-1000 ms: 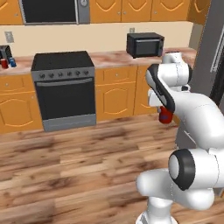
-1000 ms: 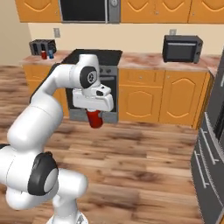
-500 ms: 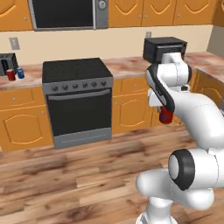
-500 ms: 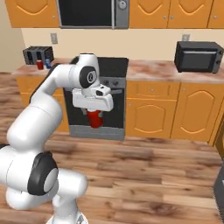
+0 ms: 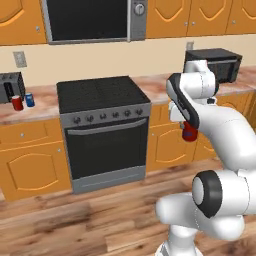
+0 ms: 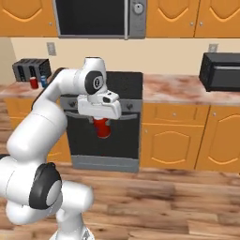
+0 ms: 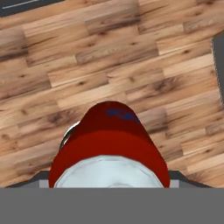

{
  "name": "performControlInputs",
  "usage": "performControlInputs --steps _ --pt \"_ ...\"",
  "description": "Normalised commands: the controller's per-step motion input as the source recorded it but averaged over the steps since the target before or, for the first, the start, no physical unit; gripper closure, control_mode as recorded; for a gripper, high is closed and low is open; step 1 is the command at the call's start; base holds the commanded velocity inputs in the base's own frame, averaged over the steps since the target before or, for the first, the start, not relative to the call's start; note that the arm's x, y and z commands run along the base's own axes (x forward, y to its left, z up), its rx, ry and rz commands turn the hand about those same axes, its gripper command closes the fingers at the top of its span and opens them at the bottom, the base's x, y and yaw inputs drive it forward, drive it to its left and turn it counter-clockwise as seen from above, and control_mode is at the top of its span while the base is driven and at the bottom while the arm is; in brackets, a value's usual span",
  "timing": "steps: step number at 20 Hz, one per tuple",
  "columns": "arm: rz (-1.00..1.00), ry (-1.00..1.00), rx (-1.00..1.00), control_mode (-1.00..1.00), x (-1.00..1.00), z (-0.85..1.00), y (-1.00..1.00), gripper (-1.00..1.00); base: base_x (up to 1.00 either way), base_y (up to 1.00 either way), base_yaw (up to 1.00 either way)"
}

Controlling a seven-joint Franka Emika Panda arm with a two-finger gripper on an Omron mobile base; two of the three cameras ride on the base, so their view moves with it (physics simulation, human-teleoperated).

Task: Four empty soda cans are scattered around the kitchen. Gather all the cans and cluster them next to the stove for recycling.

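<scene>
Gripping a red soda can [image 6: 101, 127], the jaws hang unchanged while the stove [image 5: 102, 131] looms nearer, more centered.

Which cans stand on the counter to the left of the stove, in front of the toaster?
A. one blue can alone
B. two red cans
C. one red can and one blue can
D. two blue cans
C: beside the stove, a red can and a blue can stand in front of the toaster.

Red can [image 7: 109, 144] (hand's fingertips too) low in hand view.
</scene>
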Motion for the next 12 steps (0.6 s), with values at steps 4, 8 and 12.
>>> performControlInputs --steps 4,8,12 --pt "0.0 0.0 0.0 1.0 0.0 0.0 0.0 1.0 0.94 0.6 -0.01" --pt "0.0 0.0 0.0 1.0 0.0 0.0 0.0 1.0 0.74 0.58 0.0" --pt "0.0 0.0 0.0 1.0 0.0 0.0 0.0 1.0 0.74 0.71 0.0"
